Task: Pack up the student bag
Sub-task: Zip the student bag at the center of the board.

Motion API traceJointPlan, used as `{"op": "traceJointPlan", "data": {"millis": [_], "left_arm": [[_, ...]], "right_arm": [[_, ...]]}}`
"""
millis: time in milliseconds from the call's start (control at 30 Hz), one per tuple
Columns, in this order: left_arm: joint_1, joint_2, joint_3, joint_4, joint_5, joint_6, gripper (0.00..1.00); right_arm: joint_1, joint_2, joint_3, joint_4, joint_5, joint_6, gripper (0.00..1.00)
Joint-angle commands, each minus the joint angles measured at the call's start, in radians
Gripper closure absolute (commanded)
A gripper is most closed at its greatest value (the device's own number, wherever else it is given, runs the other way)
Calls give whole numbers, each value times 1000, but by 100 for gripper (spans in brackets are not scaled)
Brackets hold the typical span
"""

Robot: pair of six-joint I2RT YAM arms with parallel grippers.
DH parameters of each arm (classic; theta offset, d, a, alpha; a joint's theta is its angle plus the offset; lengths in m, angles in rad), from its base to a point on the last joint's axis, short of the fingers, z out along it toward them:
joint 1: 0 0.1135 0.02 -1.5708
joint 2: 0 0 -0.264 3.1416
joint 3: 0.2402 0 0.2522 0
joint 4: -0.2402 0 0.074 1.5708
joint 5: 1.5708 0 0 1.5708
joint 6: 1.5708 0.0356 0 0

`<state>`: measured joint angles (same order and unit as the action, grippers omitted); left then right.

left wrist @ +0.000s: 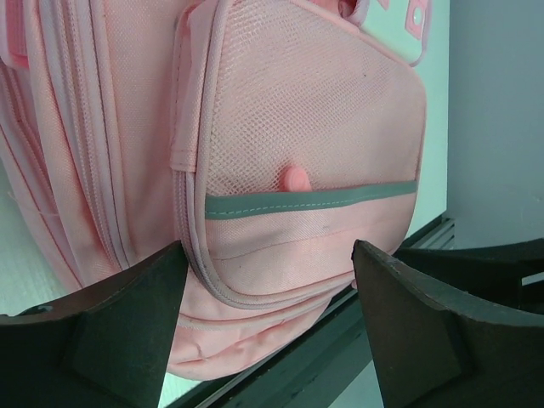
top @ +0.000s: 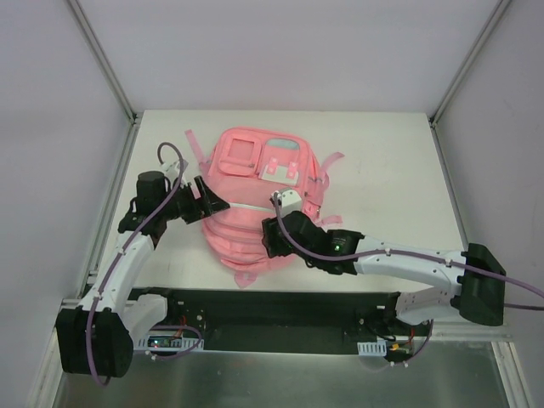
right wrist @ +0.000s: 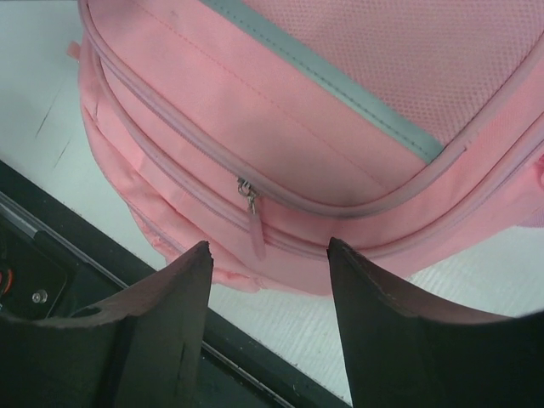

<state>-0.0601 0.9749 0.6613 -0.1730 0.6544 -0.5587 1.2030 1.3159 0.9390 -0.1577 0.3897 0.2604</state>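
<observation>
The student bag lies flat on the white surface, in the middle of the top view. Its front side faces up. The front pockets with the white-and-pink buckle tabs are toward the upper part of the frame, and the lower end of the bag points to the black rail at the bottom. Thin pink straps lie spread out beside the bag at the upper left and upper right.

The left hand is at the left side of the bag, about at the middle of its height. In the left wrist view its two dark fingers are spread wide and pinch nothing. Beyond them there is a mesh pocket with a grey strip across it and a small pink tab just above the strip. I cannot tell if the fingers touch the fabric.

The right hand is over the lower right part of the bag. It is also spread, and its fingers hold nothing. In the right wrist view a closed zip line curves across the pink fabric, and a small metal zip pull hangs in the gap above the fingertips, nearer to the left finger in the frame. It is near the fingers, but they do not grip it.
</observation>
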Motion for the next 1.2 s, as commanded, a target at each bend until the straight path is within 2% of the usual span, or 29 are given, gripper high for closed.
{"op": "traceJointPlan", "data": {"millis": [0,133,233,433,500,700,933,1067,1133,1167], "left_arm": [[-12,8,29,72,30,-30,25],[-23,44,15,86,45,-32,36],[-27,48,9,93,36,-27,61],[-27,51,15,98,36,-26,77],[-27,50,17,98,36,-26,85],[-27,56,23,98,34,-23,100],[-27,77,43,98,48,-18,100],[-27,79,55,98,54,-15,100],[-27,79,57,98,59,-15,100],[-27,77,58,98,65,-17,100]], "right_arm": [[50,-33,31,-55,138,89,40],[70,-30,55,-124,187,163,40],[70,-11,67,-120,181,181,40],[55,86,127,-103,150,161,40],[35,97,136,-117,140,180,43],[20,49,112,-172,216,183,43],[1,48,47,-83,92,177,44],[3,86,44,-69,64,210,50],[1,103,44,-63,75,206,59],[0,106,47,-62,83,194,75]]}}
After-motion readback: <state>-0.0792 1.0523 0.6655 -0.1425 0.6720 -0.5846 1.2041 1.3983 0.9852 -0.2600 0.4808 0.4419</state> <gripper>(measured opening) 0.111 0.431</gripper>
